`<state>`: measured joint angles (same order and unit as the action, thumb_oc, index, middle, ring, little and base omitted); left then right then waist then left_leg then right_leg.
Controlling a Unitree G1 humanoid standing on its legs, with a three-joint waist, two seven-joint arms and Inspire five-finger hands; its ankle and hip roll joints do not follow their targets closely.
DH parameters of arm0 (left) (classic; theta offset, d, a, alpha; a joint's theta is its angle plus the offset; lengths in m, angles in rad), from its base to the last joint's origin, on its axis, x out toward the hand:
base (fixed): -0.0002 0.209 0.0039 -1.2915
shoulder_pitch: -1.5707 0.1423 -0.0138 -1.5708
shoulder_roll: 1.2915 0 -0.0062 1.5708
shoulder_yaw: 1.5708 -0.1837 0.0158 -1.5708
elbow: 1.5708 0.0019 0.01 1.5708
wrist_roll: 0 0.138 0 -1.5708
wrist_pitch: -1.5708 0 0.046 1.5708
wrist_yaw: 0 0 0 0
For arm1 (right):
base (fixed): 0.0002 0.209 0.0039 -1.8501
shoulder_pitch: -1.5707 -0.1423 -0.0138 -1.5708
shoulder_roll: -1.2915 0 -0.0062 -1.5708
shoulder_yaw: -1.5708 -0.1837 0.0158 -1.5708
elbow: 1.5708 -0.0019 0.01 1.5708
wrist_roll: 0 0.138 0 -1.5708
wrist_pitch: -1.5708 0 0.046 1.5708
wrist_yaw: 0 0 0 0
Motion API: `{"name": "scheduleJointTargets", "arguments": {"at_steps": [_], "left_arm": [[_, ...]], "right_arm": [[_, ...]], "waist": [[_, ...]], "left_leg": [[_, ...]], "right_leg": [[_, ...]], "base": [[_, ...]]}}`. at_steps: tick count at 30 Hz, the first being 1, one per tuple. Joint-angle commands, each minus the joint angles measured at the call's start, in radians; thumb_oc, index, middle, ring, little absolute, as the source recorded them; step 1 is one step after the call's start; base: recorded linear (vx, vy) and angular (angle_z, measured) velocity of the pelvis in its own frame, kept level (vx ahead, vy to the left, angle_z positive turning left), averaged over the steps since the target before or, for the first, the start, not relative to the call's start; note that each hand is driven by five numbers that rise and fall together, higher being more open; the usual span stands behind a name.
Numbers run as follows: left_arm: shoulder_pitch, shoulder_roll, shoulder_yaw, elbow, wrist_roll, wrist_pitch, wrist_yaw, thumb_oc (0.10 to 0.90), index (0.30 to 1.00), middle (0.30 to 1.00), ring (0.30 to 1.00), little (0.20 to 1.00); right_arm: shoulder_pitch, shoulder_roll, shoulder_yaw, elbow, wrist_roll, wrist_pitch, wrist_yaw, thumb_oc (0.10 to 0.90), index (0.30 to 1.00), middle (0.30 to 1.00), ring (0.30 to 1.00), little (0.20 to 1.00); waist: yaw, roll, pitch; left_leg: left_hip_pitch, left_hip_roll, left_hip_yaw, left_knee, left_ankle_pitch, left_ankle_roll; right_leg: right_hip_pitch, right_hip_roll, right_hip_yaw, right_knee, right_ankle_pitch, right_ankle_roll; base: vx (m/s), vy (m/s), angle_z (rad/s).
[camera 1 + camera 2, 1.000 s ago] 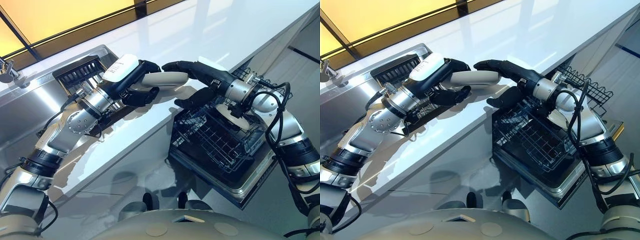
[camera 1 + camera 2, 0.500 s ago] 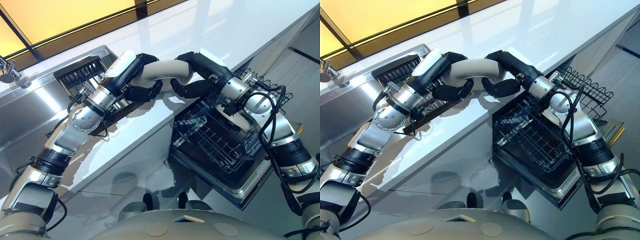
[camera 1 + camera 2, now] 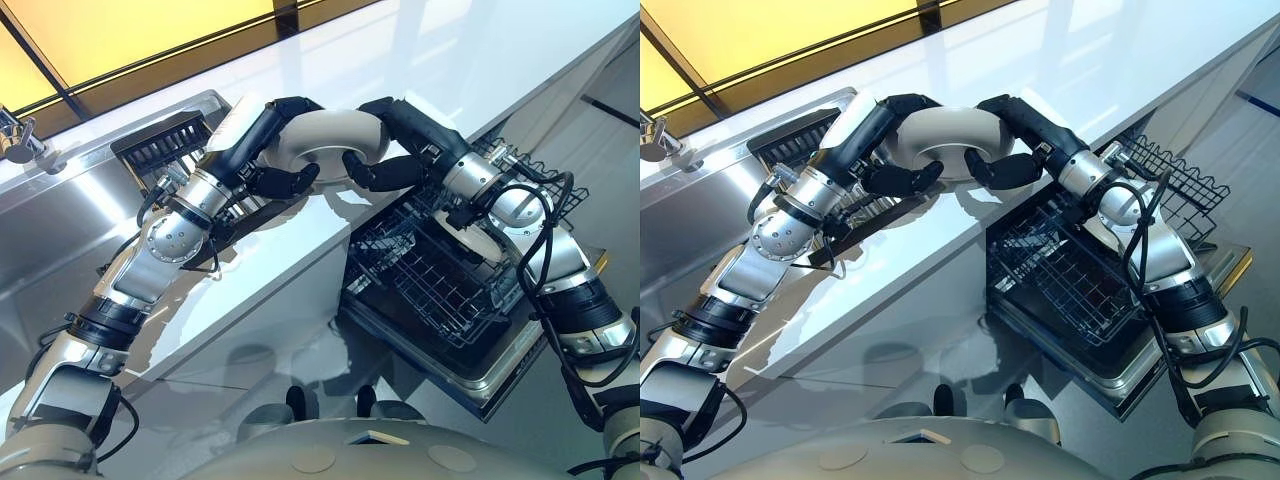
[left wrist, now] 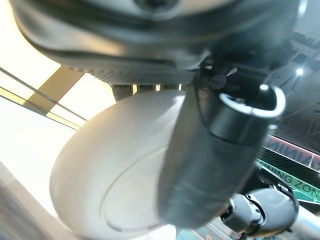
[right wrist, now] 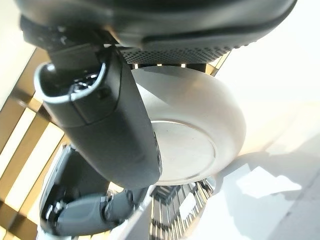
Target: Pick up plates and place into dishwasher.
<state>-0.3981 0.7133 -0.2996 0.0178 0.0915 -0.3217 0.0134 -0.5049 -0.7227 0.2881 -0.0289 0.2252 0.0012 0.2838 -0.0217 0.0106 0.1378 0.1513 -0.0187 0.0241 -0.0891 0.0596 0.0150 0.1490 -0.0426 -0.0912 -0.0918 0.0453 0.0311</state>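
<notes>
Now both hands are gripping one pale plate above the white counter: the left hand is clasping its left rim, the right hand its right rim, beside the dishwasher rack.

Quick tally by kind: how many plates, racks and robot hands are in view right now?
Plates: 2, one held between left hand and right hand, one in the dishwasher rack
Racks: 2, dishwasher rack and sink rack
Hands: 2
Total: 6
</notes>
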Motion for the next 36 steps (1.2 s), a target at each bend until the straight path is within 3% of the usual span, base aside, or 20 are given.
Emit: {"name": "scheduleJointTargets", "arguments": {"at_steps": [1, 6, 13, 21, 28, 32, 36], "left_arm": [[-0.065, 0.014, 0.126, 0.046, -0.134, 0.01, 0.083, 0.8, 0.9, 0.9, 0.9, 0.9], [-0.047, 0.034, 0.233, 0.112, -0.23, 0.109, 0.091, 0.8, 0.9, 0.9, 0.9, 0.9], [-0.052, 0.096, 0.295, 0.208, -0.239, 0.158, 0.131, 0.8, 0.9, 0.9, 0.9, 0.9], [0.037, 0.113, 0.376, 0.251, -0.172, 0.18, 0.185, 0.8, 0.9, 0.9, 0.9, 0.9], [0.182, 0.099, 0.492, 0.257, -0.141, 0.162, 0.18, 0.8, 0.9, 0.9, 0.9, 0.9], [0.218, 0.085, 0.526, 0.276, -0.15, 0.146, 0.186, 0.8, 0.9, 0.9, 0.9, 0.9], [0.243, 0.073, 0.552, 0.282, -0.15, 0.135, 0.191, 0.8, 0.9, 0.9, 0.9, 0.9]], "right_arm": [[-0.073, 0.012, -0.187, 0.004, 0.114, -0.068, -0.115, 0.1, 0.3, 0.3, 0.3, 0.2], [-0.064, 0.017, -0.231, 0.024, 0.158, -0.049, -0.127, 0.1, 0.3, 0.3, 0.3, 0.2], [-0.051, -0.002, -0.258, 0.064, 0.184, -0.074, -0.172, 0.1, 0.3, 0.3, 0.3, 0.2], [0.038, -0.014, -0.419, 0.042, 0.089, -0.266, -0.504, 0.1, 0.3, 0.3, 0.3, 0.2], [0.211, -0.041, -0.644, 0.02, -0.057, -0.349, -0.776, 0.1, 0.3, 0.3, 0.3, 0.2], [0.284, -0.039, -0.724, 0.047, -0.034, -0.321, -0.787, 0.1, 0.3, 0.3, 0.3, 0.2], [0.352, -0.023, -0.751, 0.086, 0.015, -0.275, -0.649, 0.1, 0.3, 0.3, 0.3, 0.2]], "waist": [[0.02, 0.013, -0.093], [0.024, 0.019, -0.099], [0.022, 0.028, -0.103], [0.014, 0.039, -0.104], [-0.007, 0.046, -0.102], [-0.02, 0.049, -0.096], [-0.031, 0.05, -0.092]], "left_leg": [[-0.002, -0.028, -0.049, 0.008, -0.104, -0.003], [-0.001, -0.029, -0.052, 0.007, -0.103, -0.005], [0.002, -0.031, -0.051, 0.006, -0.103, -0.003], [0.006, -0.032, -0.042, 0.002, -0.108, 0.002], [0.011, -0.031, -0.023, 0.002, -0.117, 0.008], [0.011, -0.03, -0.01, 0.002, -0.121, 0.01], [0.007, -0.03, -0.001, 0.002, -0.12, 0.011]], "right_leg": [[-0.013, 0.071, -0.038, 0.094, -0.156, 0.005], [-0.011, 0.069, -0.037, 0.089, -0.156, 0.005], [-0.009, 0.067, -0.038, 0.089, -0.158, 0.004], [-0.012, 0.067, -0.03, 0.092, -0.161, 0.008], [-0.018, 0.068, -0.011, 0.095, -0.162, 0.016], [-0.026, 0.066, -0.005, 0.1, -0.161, 0.021], [-0.038, 0.063, 0.002, 0.106, -0.16, 0.024]], "base": [[0.0, 0.0, 0.0], [0.0, 0.0, 0.0], [0.0, 0.0, 0.0], [0.0, 0.013, 0.0], [0.02, 0.038, -0.02], [-0.01, 0.036, -0.07], [-0.02, 0.029, -0.13]]}}
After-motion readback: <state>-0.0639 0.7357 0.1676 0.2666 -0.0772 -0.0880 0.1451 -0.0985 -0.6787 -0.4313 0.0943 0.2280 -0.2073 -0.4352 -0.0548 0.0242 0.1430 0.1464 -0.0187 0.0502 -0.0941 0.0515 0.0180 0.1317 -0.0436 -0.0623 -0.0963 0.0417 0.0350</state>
